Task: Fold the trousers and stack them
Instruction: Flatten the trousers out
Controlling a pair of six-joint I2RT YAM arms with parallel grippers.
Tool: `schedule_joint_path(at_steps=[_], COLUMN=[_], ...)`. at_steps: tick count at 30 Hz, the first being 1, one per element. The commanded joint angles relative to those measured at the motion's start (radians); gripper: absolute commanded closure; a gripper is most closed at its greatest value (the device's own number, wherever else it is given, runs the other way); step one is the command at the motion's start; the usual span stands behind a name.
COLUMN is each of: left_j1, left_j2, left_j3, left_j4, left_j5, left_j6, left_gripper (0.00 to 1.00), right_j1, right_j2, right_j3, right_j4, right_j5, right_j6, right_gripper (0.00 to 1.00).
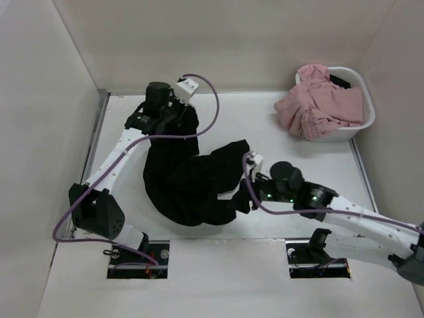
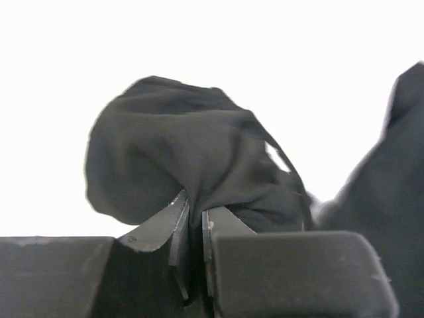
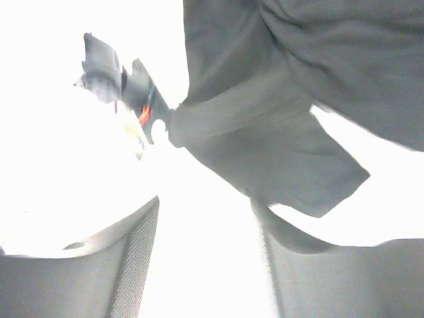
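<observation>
Black trousers [image 1: 189, 179] lie crumpled in the middle of the white table [image 1: 291, 159]. My left gripper [image 1: 177, 114] is at their far end, shut on a bunch of the black cloth [image 2: 192, 165] and holding it up. My right gripper [image 1: 244, 197] is at the trousers' near right edge, open, with nothing between its fingers [image 3: 132, 265]. A flap of the trousers [image 3: 285, 132] lies just beyond its fingertips. Pink trousers [image 1: 318, 106] are heaped in the basket.
A white laundry basket [image 1: 366, 109] stands at the far right corner. White walls close the table at the back and both sides. Purple cables run along both arms.
</observation>
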Motion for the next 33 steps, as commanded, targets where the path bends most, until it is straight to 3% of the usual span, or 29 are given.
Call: schedule_joint_path(at_steps=[1,3,4,8,9,11,12,13,19,23,28,33], left_j1=[-0.124,-0.176,-0.194,-0.23,-0.234,-0.222,-0.202,-0.179,-0.09,-0.078,0.002,0.033], left_j2=[-0.046,-0.065,-0.072,-0.085,-0.08,-0.063,-0.054,-0.048,-0.158,-0.249,-0.299,-0.206], left_j3=[0.09,0.106,0.115,0.173,0.184,0.172,0.157,0.143,0.019,-0.231,-0.489,-0.566], left_j4=[0.041,0.02,0.009,-0.025,-0.035,-0.048,-0.057,-0.072,-0.285,-0.429,-0.407,-0.264], left_j5=[0.1,0.125,0.137,0.179,0.177,0.147,0.113,0.075,0.038,-0.025,-0.05,-0.07], left_j6=[-0.003,-0.002,-0.002,-0.012,-0.005,0.02,0.036,0.046,0.078,0.093,0.063,0.055], left_gripper=[0.93,0.92,0.92,0.83,0.72,0.33,0.24,0.22,0.17,0.19,0.19,0.21], right_j1=[-0.08,-0.135,-0.162,-0.327,-0.362,-0.428,-0.458,-0.487,-0.547,-0.574,-0.544,-0.522], right_j2=[-0.133,-0.225,-0.255,-0.292,-0.275,-0.217,-0.182,-0.147,-0.014,-0.026,-0.149,-0.01], right_j3=[0.003,0.001,0.0,-0.006,-0.006,-0.008,-0.005,0.001,0.011,-0.023,-0.161,-0.258], right_j4=[-0.099,-0.111,-0.111,-0.091,-0.082,-0.054,-0.047,-0.045,-0.092,-0.281,-0.37,-0.208], right_j5=[0.053,0.113,0.138,0.216,0.23,0.248,0.254,0.253,0.27,0.394,0.518,0.479], right_j6=[-0.018,0.003,0.011,0.045,0.052,0.086,0.103,0.121,0.201,0.319,0.523,0.576], right_gripper=[0.29,0.06,0.0,0.0,0.0,0.0,0.0,0.0,0.0,0.0,0.0,0.0])
